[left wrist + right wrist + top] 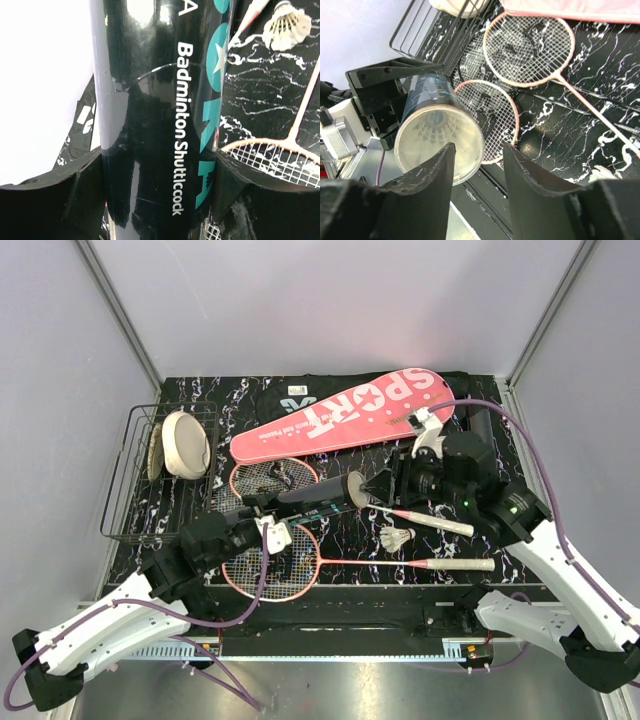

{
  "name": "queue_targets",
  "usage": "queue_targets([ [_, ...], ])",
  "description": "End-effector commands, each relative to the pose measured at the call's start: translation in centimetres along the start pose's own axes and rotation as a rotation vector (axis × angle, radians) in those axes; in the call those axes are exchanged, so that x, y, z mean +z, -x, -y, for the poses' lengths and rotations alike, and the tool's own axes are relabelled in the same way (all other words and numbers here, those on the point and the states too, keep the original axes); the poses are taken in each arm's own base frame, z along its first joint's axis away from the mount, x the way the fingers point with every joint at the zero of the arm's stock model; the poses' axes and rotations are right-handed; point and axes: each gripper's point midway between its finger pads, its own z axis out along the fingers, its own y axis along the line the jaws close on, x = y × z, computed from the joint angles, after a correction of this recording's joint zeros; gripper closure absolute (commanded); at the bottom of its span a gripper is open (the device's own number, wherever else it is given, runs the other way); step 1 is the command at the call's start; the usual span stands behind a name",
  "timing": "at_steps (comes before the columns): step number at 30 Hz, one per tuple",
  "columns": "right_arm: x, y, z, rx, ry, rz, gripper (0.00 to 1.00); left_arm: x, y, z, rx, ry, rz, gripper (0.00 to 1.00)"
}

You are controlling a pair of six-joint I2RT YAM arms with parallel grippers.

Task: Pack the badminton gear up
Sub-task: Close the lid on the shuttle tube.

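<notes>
My left gripper [268, 523] clamps the dark tube [320, 495] level, mouth toward my empty, parted right gripper [479, 150], to load the loose shuttlecock [397, 538]

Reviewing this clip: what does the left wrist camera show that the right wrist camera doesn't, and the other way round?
Only the left wrist view: the "Badminton Shuttlecock" lettering running along the dark tube.
Only the right wrist view: the tube's open end with white feathers inside, the right gripper open and empty near it, the wire basket, and an edge of the pink case.
Both: the tube held in the left gripper, a pink-framed racket head, and the black marbled table.
</notes>
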Motion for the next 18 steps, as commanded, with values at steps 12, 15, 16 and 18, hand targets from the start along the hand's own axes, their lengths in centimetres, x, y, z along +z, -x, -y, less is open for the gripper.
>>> queue_targets([
  [12,-5.2,5.9,-1.7,-0.079,0.002,0.154,0.51,-0.6,5.9,-3.1,0.009,0.098,0.218,1.0],
  [15,-3.0,3.6,-1.8,-0.01,0.084,0.092,0.55,-0.7,5.9,-3.2,0.007,0.102,0.219,1.0],
  [16,-2.4,3.0,-1.9,0.033,0.105,0.077,0.57,-0.7,6.0,-3.2,0.002,0.102,0.223,1.0],
  [18,-0.9,1.2,-2.7,0.055,0.166,0.043,0.58,-0.7,6.1,-3.2,0.0,0.102,0.231,1.0],
])
